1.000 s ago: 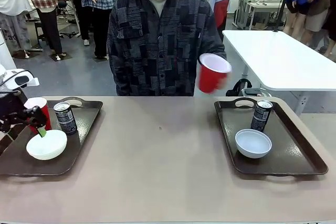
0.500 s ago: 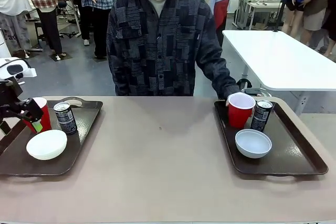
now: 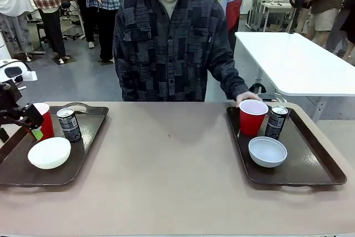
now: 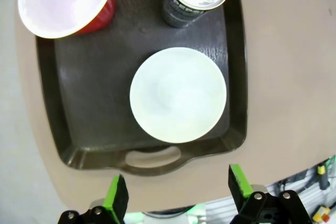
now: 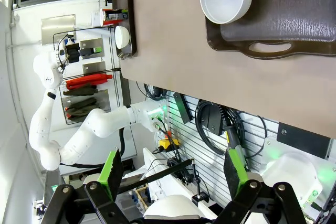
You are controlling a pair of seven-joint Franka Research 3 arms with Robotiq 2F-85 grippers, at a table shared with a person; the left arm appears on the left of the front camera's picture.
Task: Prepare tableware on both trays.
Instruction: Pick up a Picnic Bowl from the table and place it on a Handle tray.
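Left gripper [image 4: 176,198] jaws wide, empty, at frame bottom; right gripper [image 5: 173,174] same. Red cup [image 3: 252,117] by person's hand [image 3: 247,97]: tipping risked if brushed.

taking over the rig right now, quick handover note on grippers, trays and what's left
Left gripper: open, holding nothing, above the near handle of the left tray.
Right gripper: open, holding nothing, off the table's near edge.
Left tray holds a red cup, can and white bowl.
Right tray holds a red cup, can and bowl; the person's hand is just behind that cup.
Done: each tray carries its cup, bowl and can.
Left: apparently nothing to add.
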